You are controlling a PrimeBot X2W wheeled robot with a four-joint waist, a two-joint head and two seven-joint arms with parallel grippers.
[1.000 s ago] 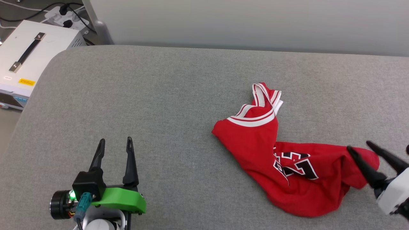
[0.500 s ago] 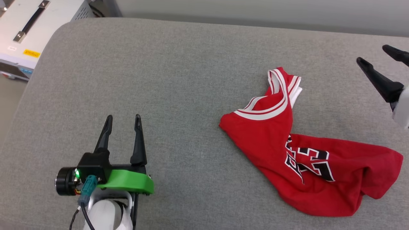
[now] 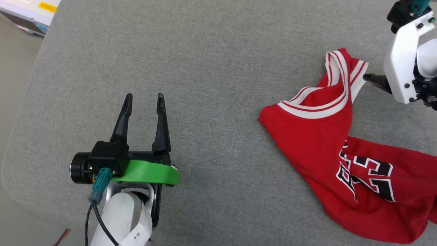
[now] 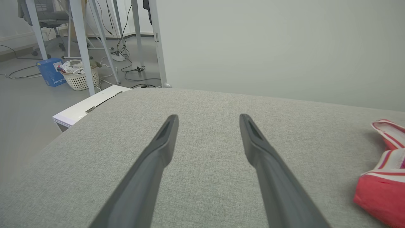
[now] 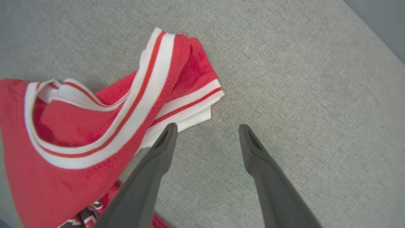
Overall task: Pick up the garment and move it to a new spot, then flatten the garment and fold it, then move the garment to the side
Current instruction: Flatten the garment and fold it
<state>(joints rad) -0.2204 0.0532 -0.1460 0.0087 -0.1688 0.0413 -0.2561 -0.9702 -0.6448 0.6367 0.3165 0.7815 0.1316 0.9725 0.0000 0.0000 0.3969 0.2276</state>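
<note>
The garment [image 3: 321,143], a red jersey with red-and-white striped trim and black white-outlined lettering, lies crumpled on the right of the grey padded surface [image 3: 211,51]. My right gripper [image 3: 370,78] hangs over its far striped strap end, under a white bracket. In the right wrist view the right gripper [image 5: 208,126] is open, its left fingertip at the strap's white edge on the garment [image 5: 95,126], nothing between the fingers. My left gripper [image 3: 143,97] stands open and empty, well left of the garment. In the left wrist view the left gripper [image 4: 208,117] faces bare fabric, with the garment [image 4: 383,186] at the right edge.
The padded surface's rounded left edge [image 3: 20,112] drops to the floor. A white box-shaped device [image 4: 88,107] sits past the far left corner, with a basket [image 4: 79,76], a blue box [image 4: 50,71] and table legs beyond. A pale wall [image 4: 269,47] backs the surface.
The head camera has tilted down and shifted. My right gripper has gone from the garment's near right end to its far striped strap, still open. The left gripper stays open.
</note>
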